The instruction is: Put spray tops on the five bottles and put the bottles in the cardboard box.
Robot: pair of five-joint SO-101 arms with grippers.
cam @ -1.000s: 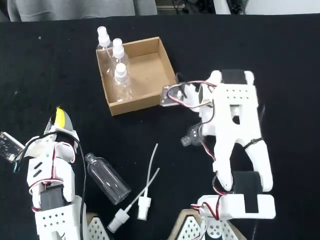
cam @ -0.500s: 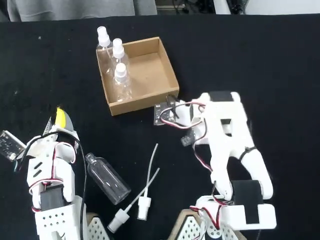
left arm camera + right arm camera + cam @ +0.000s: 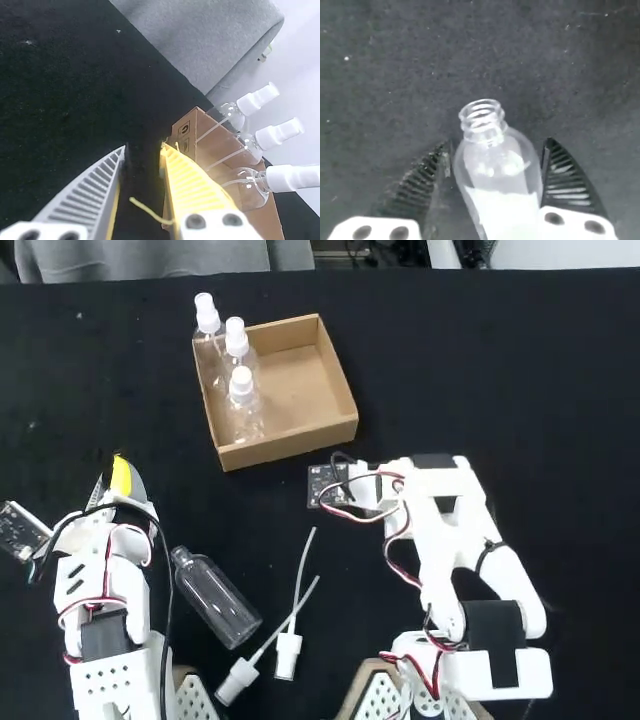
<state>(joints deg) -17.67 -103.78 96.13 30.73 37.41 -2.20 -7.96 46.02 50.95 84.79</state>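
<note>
Three clear bottles with white spray tops stand along one wall of the cardboard box. Another clear bottle without a top lies on the black table beside my left arm. Two loose spray tops with long tubes lie just right of it. My right gripper is open around an open-necked clear bottle, its fingers apart on both sides. The right arm is low over the table, in front of the box. My left gripper is slightly open with nothing in it, pointed toward the box.
The table is black cloth. A grey fabric shape lies along the far edge. The right half of the box floor is bare cardboard. Open table stretches to the right of the box.
My right arm has drawn back from beside the box's right wall toward the table's front and slightly left. The left arm, the lying bottle and the spray tops have not moved.
</note>
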